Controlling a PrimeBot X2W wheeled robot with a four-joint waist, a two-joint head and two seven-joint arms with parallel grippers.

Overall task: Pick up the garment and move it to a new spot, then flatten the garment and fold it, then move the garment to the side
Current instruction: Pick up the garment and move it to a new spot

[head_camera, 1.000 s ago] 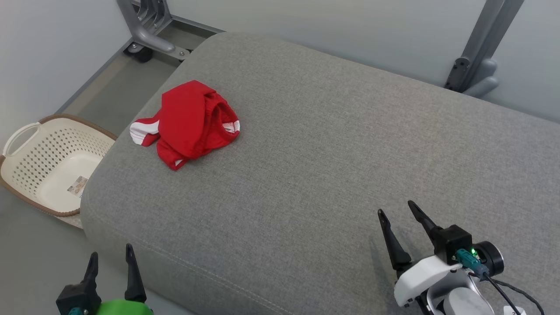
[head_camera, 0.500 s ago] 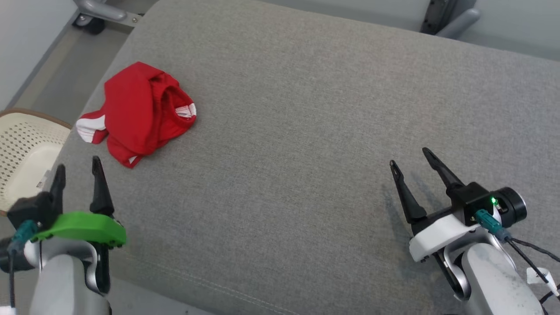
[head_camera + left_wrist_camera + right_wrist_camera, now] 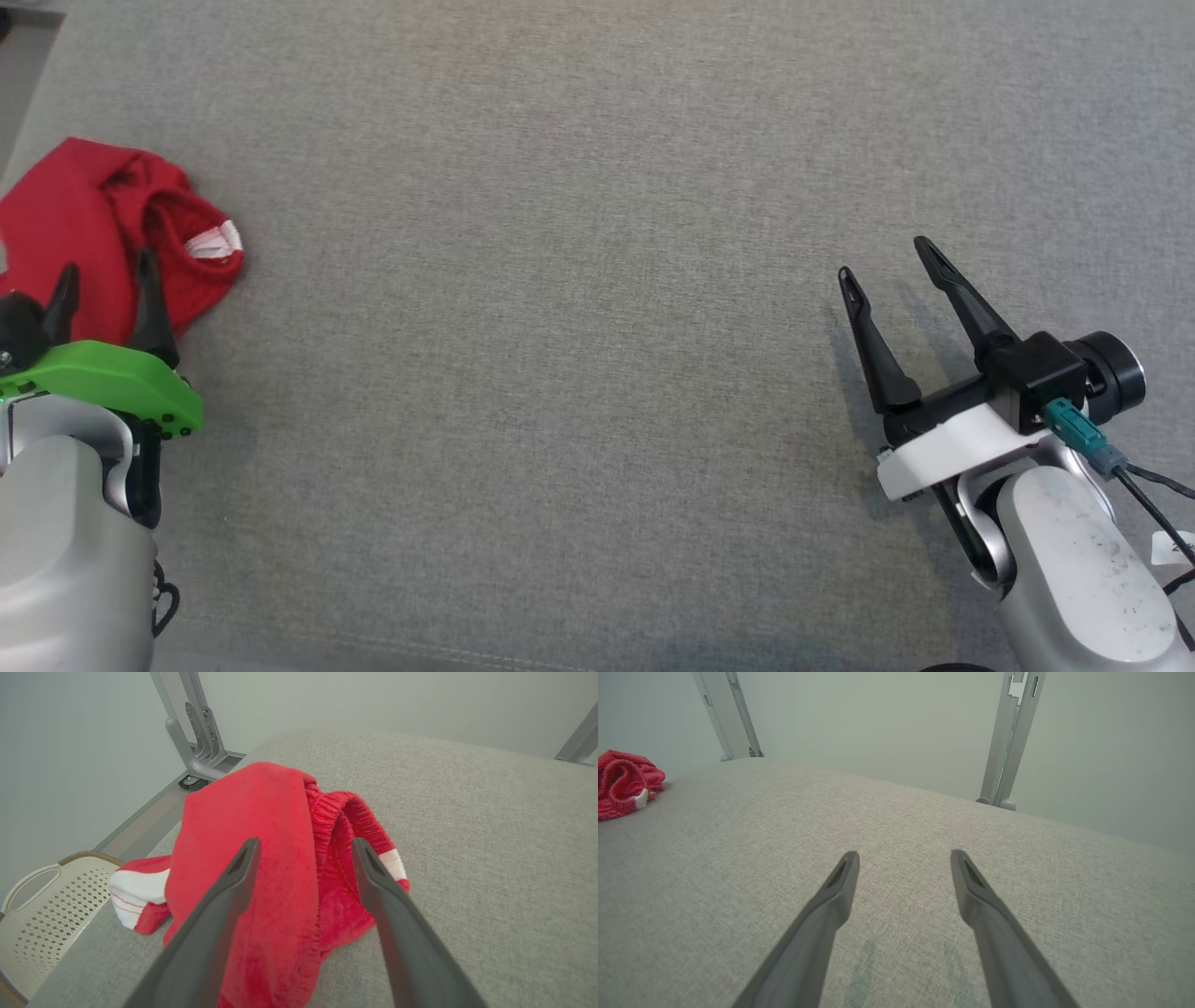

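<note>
The garment [image 3: 93, 210], red with white bands, lies crumpled in a heap at the left edge of the grey cushion [image 3: 560, 327], towards its far left corner. Its ribbed waistband [image 3: 327, 812] gapes open on the side facing the cushion's middle, and a white-striped cuff [image 3: 135, 891] pokes out towards the left edge. The left gripper [image 3: 105, 266] hangs at the near side of the heap with its fingers spread wide and nothing between them. Their tips frame the red cloth in the left wrist view, though whether they touch it is hard to tell. The right gripper [image 3: 882, 257] is well apart, above bare fabric further right on the cushion, jaws equally wide and empty. A cream perforated basket [image 3: 42, 896] stands on the floor beyond the left edge.
</note>
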